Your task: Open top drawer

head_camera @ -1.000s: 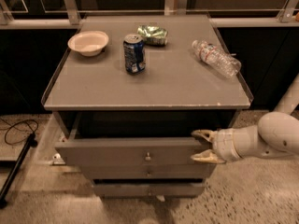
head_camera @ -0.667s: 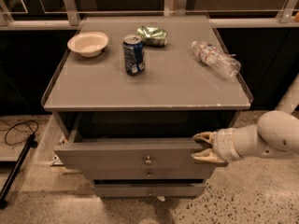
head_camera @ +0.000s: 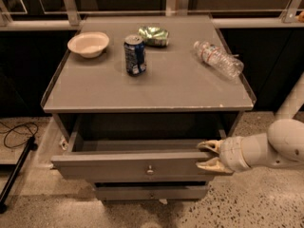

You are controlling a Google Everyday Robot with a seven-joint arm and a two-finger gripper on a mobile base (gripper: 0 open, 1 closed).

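The top drawer point(head_camera: 128, 166) of the grey cabinet stands pulled well out, its flat front tilted slightly, with a small round metal knob point(head_camera: 150, 169) at its centre. The plain grey inside of the drawer shows behind the front. My gripper point(head_camera: 207, 156) reaches in from the right on a white arm point(head_camera: 266, 148). Its two pale fingers straddle the right end of the drawer front, one above its top edge and one in front of it. A narrower drawer front point(head_camera: 151, 193) sits below, closed.
On the cabinet top point(head_camera: 156, 87) are a white bowl point(head_camera: 88, 43), a blue soda can point(head_camera: 135, 55), a crumpled green bag point(head_camera: 154, 35) and a plastic bottle point(head_camera: 217, 58) lying on its side. A black cable point(head_camera: 19, 133) and a stand leg point(head_camera: 16, 175) lie on the floor to the left.
The drawer front has slid a little further out toward the camera, and my gripper has moved with it at its right end.
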